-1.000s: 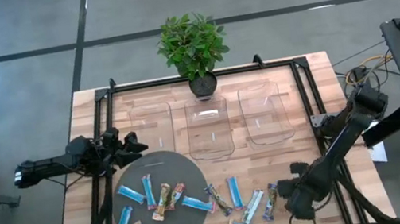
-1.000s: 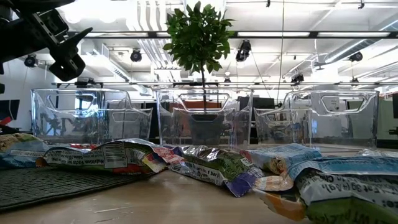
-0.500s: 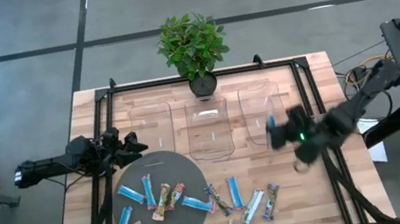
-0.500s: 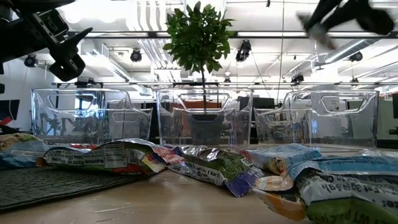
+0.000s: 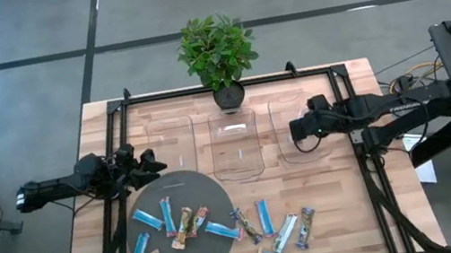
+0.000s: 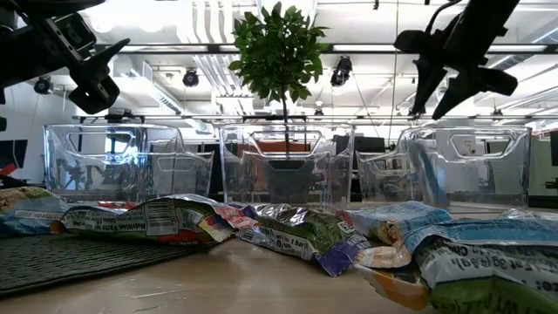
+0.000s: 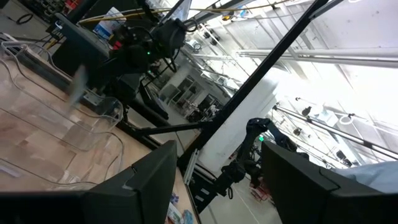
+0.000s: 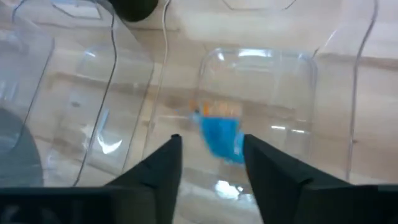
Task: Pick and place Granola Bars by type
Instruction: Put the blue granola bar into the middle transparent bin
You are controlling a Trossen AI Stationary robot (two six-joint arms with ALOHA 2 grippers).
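Several granola bars lie flat near the table's near edge: blue and tan ones on a round grey mat (image 5: pixel 178 198), more on the wood to its right (image 5: pixel 263 217). My right gripper (image 5: pixel 298 126) hangs open above the right clear tray (image 5: pixel 325 133). One blue bar (image 8: pixel 221 138) shows blurred below its fingers, inside that tray's walls, also a blur in the low view (image 6: pixel 425 179). My left gripper (image 5: pixel 157 164) waits open and raised at the table's left side, beside the mat's far edge.
Three clear trays stand in a row across the table's far half: left (image 5: pixel 172 144), middle (image 5: pixel 236 147), right. A potted plant (image 5: pixel 216 51) stands behind the middle one. A black frame (image 5: pixel 346 116) runs along the table's sides.
My right gripper has risen from the bars near the table's near right corner and swung toward the far edge, ending above the right tray. The blue bar it carried now shows apart from the fingers, below them in the tray. The left arm has kept still.
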